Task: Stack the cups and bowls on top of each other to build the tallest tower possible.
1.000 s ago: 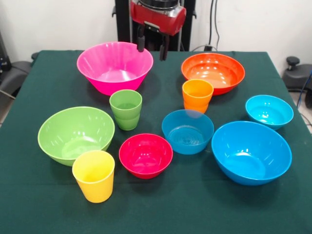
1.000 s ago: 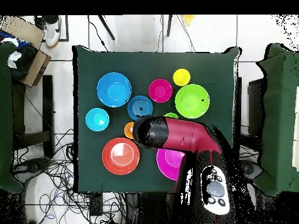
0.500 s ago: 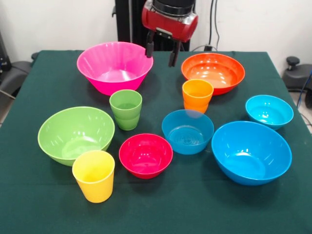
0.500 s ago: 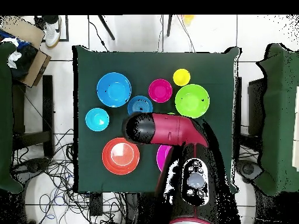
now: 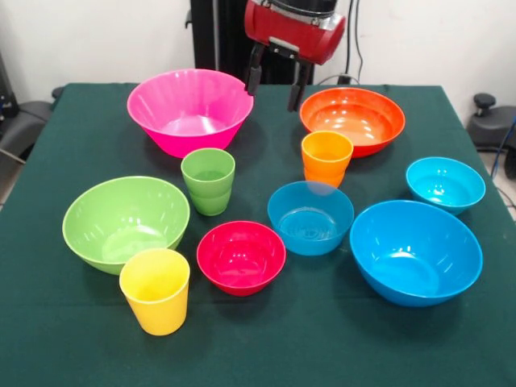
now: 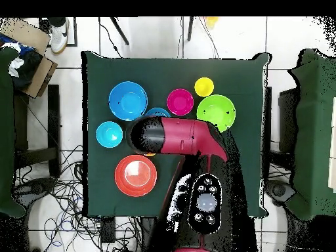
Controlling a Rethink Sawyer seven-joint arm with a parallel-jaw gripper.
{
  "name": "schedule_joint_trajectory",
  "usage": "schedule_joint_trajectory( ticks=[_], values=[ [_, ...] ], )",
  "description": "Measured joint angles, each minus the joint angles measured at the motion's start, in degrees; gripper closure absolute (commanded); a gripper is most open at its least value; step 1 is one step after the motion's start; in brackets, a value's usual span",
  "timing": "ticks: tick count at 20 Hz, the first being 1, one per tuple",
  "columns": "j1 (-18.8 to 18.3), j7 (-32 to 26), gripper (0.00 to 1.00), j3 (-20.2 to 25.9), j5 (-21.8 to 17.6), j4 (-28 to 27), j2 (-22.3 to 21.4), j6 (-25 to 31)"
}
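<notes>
- Table [image 5: 64,355]: covered in dark green cloth; ten plastic pieces stand on it, none stacked, all upright with mouths up.
- Gripper [image 5: 275,89]: red housing with two black fingers hanging down, spread apart and holding nothing; it hangs high above the table's middle, about over the orange cup and the mid-sized blue bowl.
- Pink bowl [image 5: 189,109]: large, far side, left of the gripper in the front view.
- Orange bowl [image 5: 352,119]: large, far side, right of the gripper.
- Orange cup [image 5: 326,158]: just in front of the orange bowl, its base overlapped in the front view by the rim of the mid-sized blue bowl.
- Green cup [image 5: 208,181]: in front of the pink bowl, near the middle of the table.
- Light green bowl [image 5: 126,221]: large, on the left, just behind the yellow cup.
- Yellow cup [image 5: 155,289]: nearest the front edge, between the light green bowl and the red bowl.
- Red bowl [image 5: 241,256]: small, centre front.
- Mid-sized blue bowl [image 5: 310,217]: right of the red bowl.
- Large blue bowl [image 5: 415,251]: right front, close beside the mid-sized blue one.
- Small cyan bowl [image 5: 445,184]: right side, behind the large blue bowl.
- Arm [image 6: 187,138]: in the overhead view it lies across the table's middle, hiding the pink bowl and both the green and orange cups.
</notes>
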Motion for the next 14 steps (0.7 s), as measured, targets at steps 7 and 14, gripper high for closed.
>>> schedule_joint_trajectory(
  ticks=[7,14],
  values=[
    [2.5,0.0,0.00,-2.1,2.0,-3.8,2.0,0.0],
    [1.2,0.0,0.00,-1.7,2.1,-2.1,0.1,0.0]
  ],
)
